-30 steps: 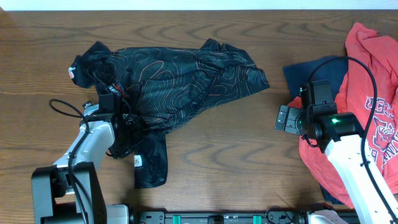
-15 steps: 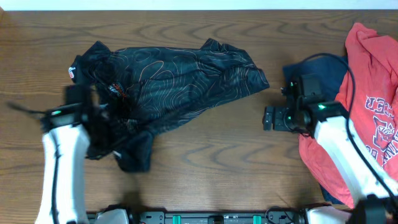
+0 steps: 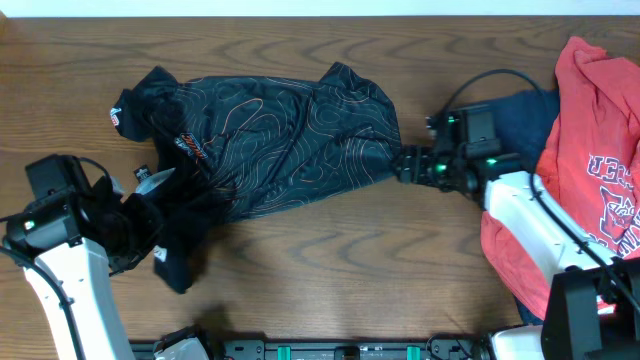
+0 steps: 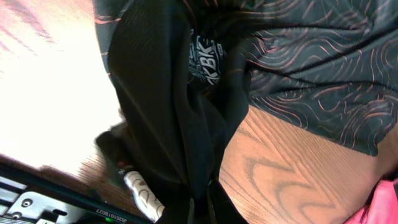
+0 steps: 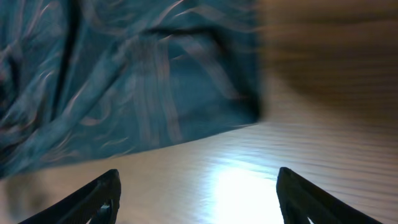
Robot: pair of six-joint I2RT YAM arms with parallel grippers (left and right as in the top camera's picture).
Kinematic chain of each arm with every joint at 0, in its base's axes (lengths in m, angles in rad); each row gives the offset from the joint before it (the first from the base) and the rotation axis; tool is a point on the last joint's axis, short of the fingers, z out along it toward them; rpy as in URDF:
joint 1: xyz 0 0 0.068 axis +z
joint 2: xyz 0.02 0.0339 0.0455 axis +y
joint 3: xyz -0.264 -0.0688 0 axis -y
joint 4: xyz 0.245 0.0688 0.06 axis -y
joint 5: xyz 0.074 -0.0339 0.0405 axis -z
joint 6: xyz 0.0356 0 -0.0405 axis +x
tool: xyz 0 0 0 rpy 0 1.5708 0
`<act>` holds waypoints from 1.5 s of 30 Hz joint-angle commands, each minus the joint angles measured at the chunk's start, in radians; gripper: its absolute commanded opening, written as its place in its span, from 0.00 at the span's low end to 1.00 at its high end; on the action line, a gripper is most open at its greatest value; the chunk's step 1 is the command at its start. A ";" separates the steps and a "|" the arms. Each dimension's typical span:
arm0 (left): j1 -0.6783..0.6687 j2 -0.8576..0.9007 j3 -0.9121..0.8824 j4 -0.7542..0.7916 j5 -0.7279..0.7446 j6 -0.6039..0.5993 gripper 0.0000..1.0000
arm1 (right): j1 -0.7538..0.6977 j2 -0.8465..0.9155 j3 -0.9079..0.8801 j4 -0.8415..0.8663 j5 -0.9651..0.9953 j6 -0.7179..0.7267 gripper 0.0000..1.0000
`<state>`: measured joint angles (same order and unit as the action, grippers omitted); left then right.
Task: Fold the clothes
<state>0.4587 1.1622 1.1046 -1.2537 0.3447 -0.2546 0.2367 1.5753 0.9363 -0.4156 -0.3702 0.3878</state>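
Overhead, clothes: black jersey [image 3: 280,135] sprawled mid-table, unfolded; red T-shirt [image 3: 600,120] & navy garment [image 3: 520,105] heaped at right
Overhead, claws: left gripper [image 3: 145,228] at jersey's bunched lower-left corner; right gripper [image 3: 408,166] just at its right hem, grip unclear from above
Overhead, writing: jersey logos & T-shirt's white print too small to read
Left wrist, hold: jersey cloth funnels into closed jaws at frame bottom
Left wrist, risk: thick wad could slip, or a pull could drag the whole garment askew
Left wrist, writing: logo [image 4: 202,59] reads approx "KBK"; white tag [image 4: 140,193] illegible
Right wrist, claw: fingers spread wide, nothing held; jersey edge ahead, blurred
Right wrist, risk: closing short of the hem prob nips only table [image 5: 323,93], leaving the fold lopsided
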 commanded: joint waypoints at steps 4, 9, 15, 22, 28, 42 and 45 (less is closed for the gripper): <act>-0.030 0.023 -0.016 0.000 0.029 0.018 0.06 | 0.120 0.085 0.174 -0.070 0.053 0.031 0.82; -0.040 0.040 -0.021 0.018 0.029 0.018 0.06 | 0.163 0.235 0.351 -0.108 0.119 0.133 0.85; -0.040 0.042 -0.021 0.047 0.029 0.018 0.06 | 0.212 0.446 0.566 -0.121 0.174 0.241 0.84; -0.040 0.042 -0.021 0.047 0.029 0.018 0.06 | 0.221 0.600 0.656 -0.151 0.224 0.349 0.87; -0.040 0.043 -0.021 0.058 0.029 0.018 0.06 | 0.221 0.624 0.655 -0.168 0.271 0.364 0.85; -0.040 0.043 -0.021 0.058 0.030 0.018 0.06 | 0.238 0.672 0.655 -0.164 0.296 0.363 0.57; -0.040 0.043 -0.021 0.058 0.030 0.018 0.06 | 0.248 0.694 0.655 -0.162 0.295 0.363 0.33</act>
<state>0.4225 1.2026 1.0878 -1.1957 0.3641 -0.2535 0.4549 2.2082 1.5921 -0.5751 -0.0845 0.7456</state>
